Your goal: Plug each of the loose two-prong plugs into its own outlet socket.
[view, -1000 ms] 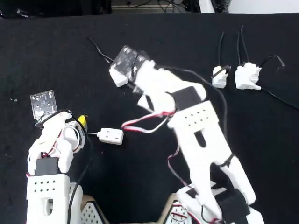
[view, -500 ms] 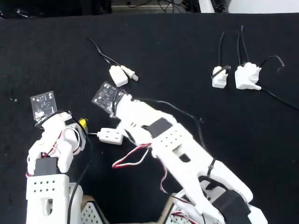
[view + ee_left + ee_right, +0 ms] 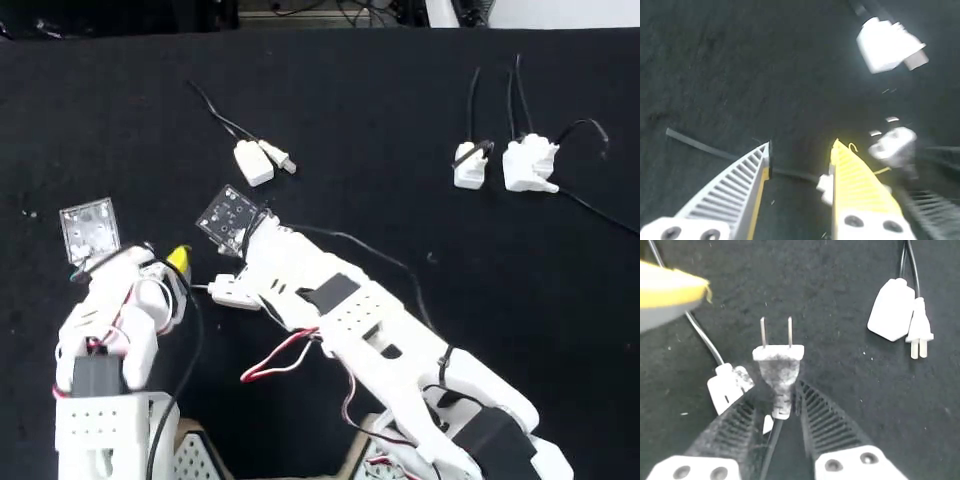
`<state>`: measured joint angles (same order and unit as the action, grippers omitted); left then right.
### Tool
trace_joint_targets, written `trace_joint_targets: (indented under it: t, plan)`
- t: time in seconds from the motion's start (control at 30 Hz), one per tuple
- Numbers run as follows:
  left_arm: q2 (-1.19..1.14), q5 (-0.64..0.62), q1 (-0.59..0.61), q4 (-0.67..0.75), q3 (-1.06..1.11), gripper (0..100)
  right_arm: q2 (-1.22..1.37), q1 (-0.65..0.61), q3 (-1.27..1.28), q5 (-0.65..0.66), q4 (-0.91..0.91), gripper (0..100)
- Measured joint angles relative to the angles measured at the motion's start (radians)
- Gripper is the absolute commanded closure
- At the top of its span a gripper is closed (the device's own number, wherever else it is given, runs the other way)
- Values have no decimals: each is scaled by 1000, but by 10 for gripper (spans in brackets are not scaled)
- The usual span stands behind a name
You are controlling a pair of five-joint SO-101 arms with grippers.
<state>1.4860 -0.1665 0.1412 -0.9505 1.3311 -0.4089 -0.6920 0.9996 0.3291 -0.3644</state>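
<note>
My right gripper [image 3: 776,388] is shut on a white two-prong plug [image 3: 778,365], whose prongs point away from the wrist. A white outlet socket [image 3: 729,385] on a black cord lies just beside this plug, and in the high view the same socket [image 3: 236,291] lies partly under the right arm [image 3: 330,300]. My left gripper [image 3: 800,150] stands open over that socket's cord [image 3: 700,144], and its yellow finger [image 3: 178,258] is close to the socket. Farther off, a second socket [image 3: 250,163] lies with a loose plug [image 3: 279,157] beside it.
Two more white sockets or plugs [image 3: 468,166] [image 3: 530,164] with black cords lie at the far right of the black table [image 3: 380,100]. A black cable [image 3: 380,255] trails from the right wrist across the middle of the cloth.
The right arm has swung from the far socket and plug pair back toward the near socket. The left gripper shifted slightly.
</note>
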Motion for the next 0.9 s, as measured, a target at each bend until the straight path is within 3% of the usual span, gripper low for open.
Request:
trace_joint_targets:
  t: [0.27, 0.57, 0.9]
  plan:
    - [302, 34, -44, -18, 114, 790, 0, -78, 11, -9, 3, 988]
    - [324, 48, -44, -29, 120, 790, -8, -103, 31, -57, 3, 988]
    - [333, 71, -44, -28, 132, 790, -344, -120, 192, -86, 3, 988]
